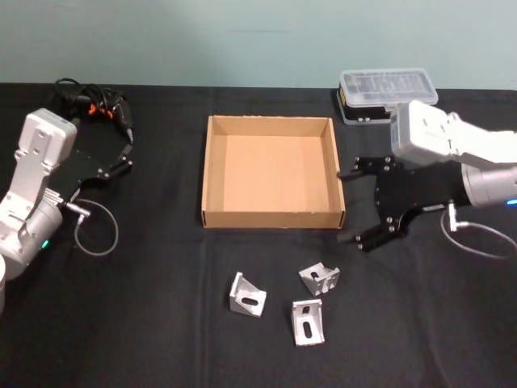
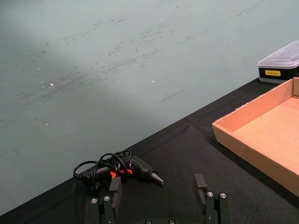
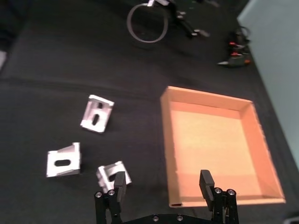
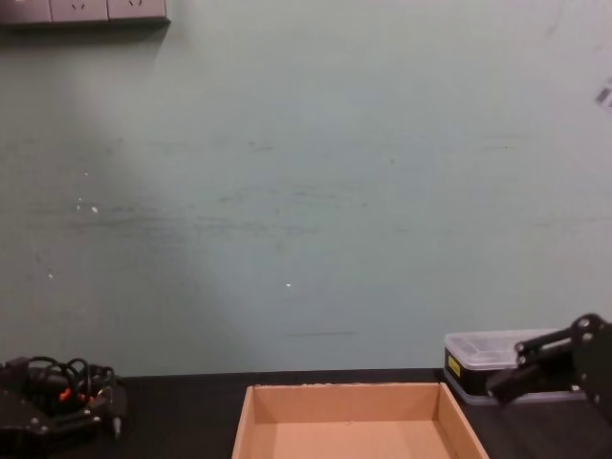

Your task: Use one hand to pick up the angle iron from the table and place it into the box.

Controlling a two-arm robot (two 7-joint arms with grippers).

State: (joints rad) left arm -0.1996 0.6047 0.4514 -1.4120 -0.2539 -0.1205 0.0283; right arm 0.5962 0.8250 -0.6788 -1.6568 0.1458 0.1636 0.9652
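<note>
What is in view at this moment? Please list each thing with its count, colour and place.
angle irons: three, silver, loose on the table in front of the box
box: one, tan cardboard, mid-table, nothing inside
organiser case: one, clear lid over black and yellow, behind the box's right corner
cabled tool: one, black with red marks, far left of the table
table: one, matte black
wall: pale green, behind the table
left gripper: one, black, fingers open, left side near the cabled tool
right gripper: one, black, fingers open, beside the box's right front corner
</note>
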